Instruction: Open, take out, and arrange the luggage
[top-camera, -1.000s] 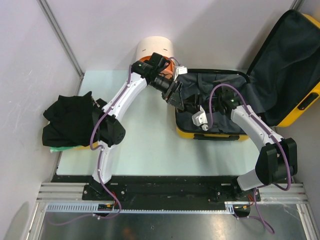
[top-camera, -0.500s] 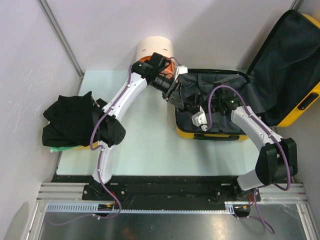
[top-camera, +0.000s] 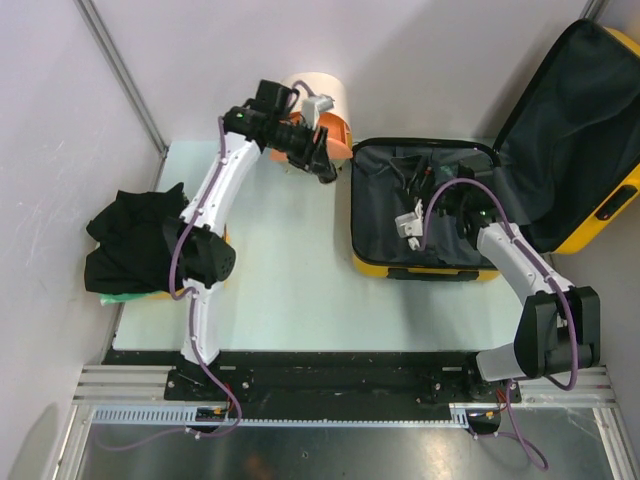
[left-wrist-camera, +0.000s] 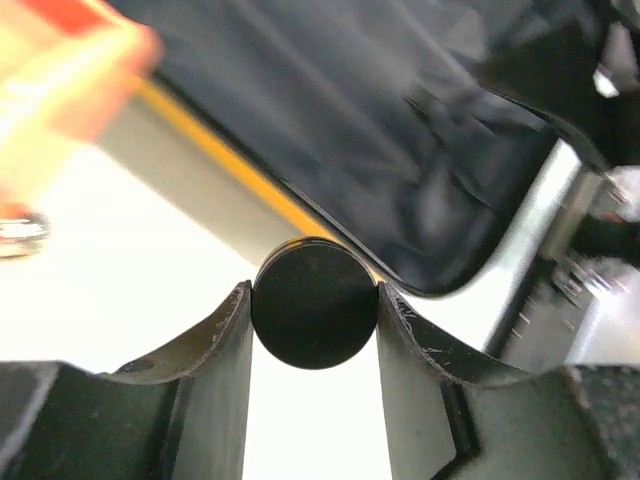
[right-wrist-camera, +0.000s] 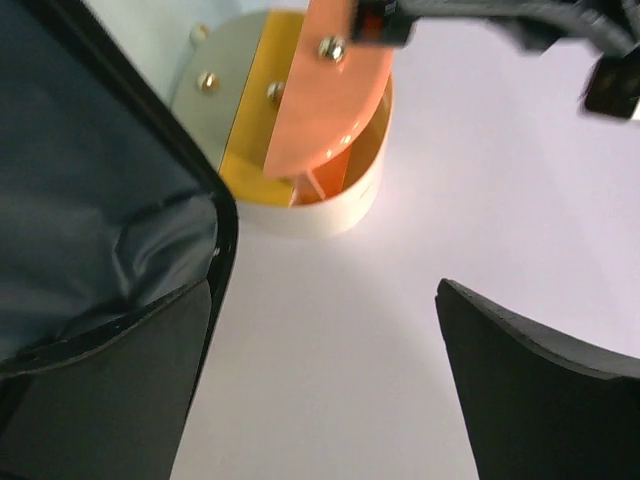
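heap, far left: black cloth heap at the table edge, hiding what it sits on. Only a green sliver and a yellow edge show under it; can't tell what they are.
left arm: crosses in front of the heap's right side and blocks it.
left gripper: up by the container, just left of the luggage. From above it's too small and dark to read.
left grip, wrist view: fingers are clamped on a black round object, seen end-on, touching both. Its length and kind are hidden.
container: cream-and-orange container stands at the table's back edge, part covered by the left wrist. It's an orange blur in the left wrist view. The right wrist view cuts off its top.
luggage: yellow hard shell, lying open on the right half of the table. Dark lining faces up; the print isn't visible.
lid: tilted back to the right, running out of frame at the top right.
contents: dark on dark, can't separate any items from the lining.
right gripper: over the open shell, partly masked by its own cable and wrist.
right fingers: spread wide, nothing between them. The left one overlaps the luggage rim.
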